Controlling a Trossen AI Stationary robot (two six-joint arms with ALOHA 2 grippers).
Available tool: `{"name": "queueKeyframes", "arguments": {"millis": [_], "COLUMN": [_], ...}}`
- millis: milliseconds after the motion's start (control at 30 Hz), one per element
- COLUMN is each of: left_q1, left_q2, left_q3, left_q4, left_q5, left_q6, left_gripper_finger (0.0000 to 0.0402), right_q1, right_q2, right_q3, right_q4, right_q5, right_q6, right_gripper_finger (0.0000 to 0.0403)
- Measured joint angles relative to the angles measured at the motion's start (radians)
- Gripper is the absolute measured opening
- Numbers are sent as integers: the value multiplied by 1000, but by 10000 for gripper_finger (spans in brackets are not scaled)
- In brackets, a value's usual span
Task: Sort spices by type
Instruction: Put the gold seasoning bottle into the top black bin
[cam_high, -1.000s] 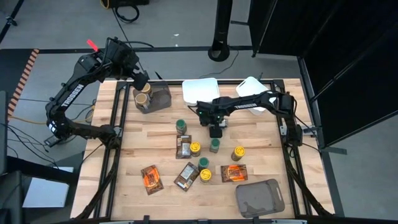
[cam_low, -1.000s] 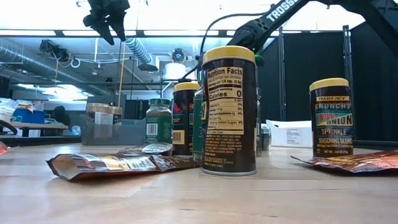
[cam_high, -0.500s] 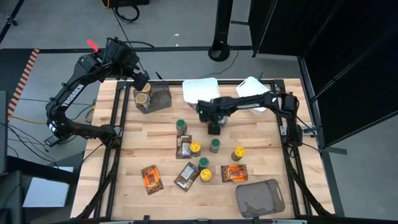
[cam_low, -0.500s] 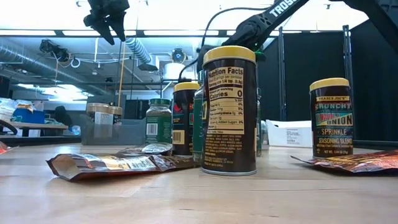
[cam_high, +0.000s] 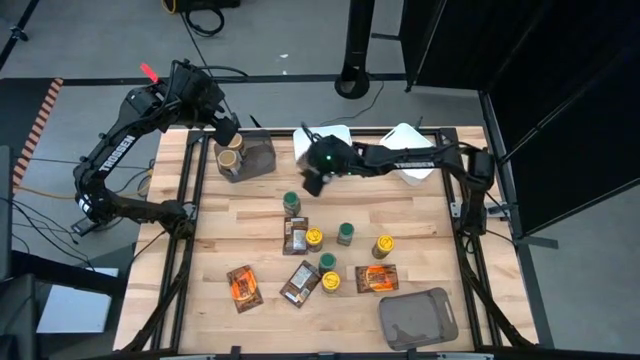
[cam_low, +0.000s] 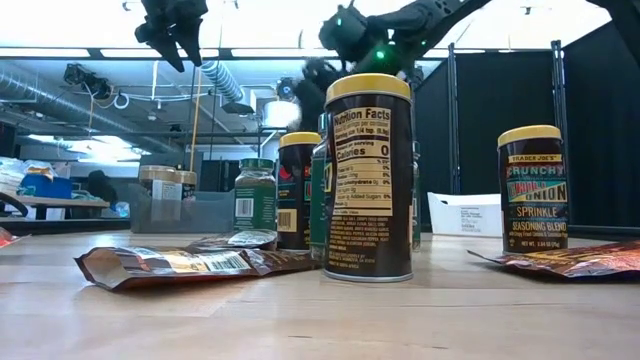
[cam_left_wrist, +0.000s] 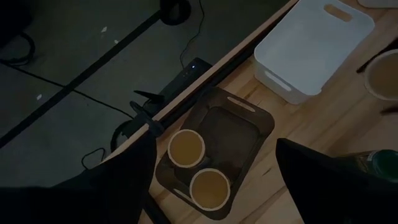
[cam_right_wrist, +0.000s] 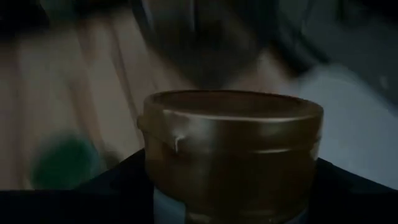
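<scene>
My right gripper (cam_high: 314, 180) hangs above the bench near its far edge, just off the front edge of the white tray (cam_high: 335, 141), and its fingers are clamped on a tan-lidded jar (cam_right_wrist: 230, 146), which fills the right wrist view between them. In the low view that gripper (cam_low: 312, 85) sits high, well clear of the wood, though it is blurred there and I cannot make out the jar itself.

My left gripper (cam_high: 228, 131) hovers over the brown-grey bin (cam_high: 262, 158) at the far left corner of the bench, fingers (cam_left_wrist: 121, 180) spread apart and holding nothing. Two tan-lidded jars (cam_left_wrist: 186, 148) stand upright in that bin, side by side at one end.

The other spices are in the middle of the bench: a green-lidded jar (cam_high: 291, 203) just below my right gripper, another green one (cam_high: 345, 234), yellow-lidded jars (cam_high: 383, 246) near it, brown packets (cam_high: 299, 283) and orange packets (cam_high: 243, 287) toward the near edge. A second bin (cam_high: 418, 318) lies at the near right corner.
</scene>
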Motion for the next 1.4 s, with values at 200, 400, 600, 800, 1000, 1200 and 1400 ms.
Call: {"name": "queueKeyframes", "arguments": {"millis": [200, 400, 600, 800, 1000, 1200, 1400], "left_q1": [0, 0, 0, 0, 0, 0, 0], "left_q2": [0, 0, -1, -1, -1, -1, -1], "left_q3": [0, 0, 0, 0, 0, 0, 0], "left_q4": [-2, -4, -4, 17, 17, 18, 22], "left_q5": [-6, -16, -19, -20, -34, -38, -39], "left_q6": [0, 25, 48, 48, 48, 48, 47], "left_gripper_finger": [337, 337, 337, 337, 337, 337, 337], "right_q1": [33, 48, 42, 43, 46, 6, -16], "right_q2": [109, 298, 524, 723, 773, 769, 792], "right_q3": [57, 342, 647, 922, 889, 877, 878], "right_q4": [267, 262, 234, 290, 459, 482, 519], "right_q5": [17, 57, 127, 163, 334, 356, 347], "right_q6": [33, -91, -143, -240, -286, -242, -135], "right_gripper_finger": [282, 282, 282, 282, 282, 282, 282]}}
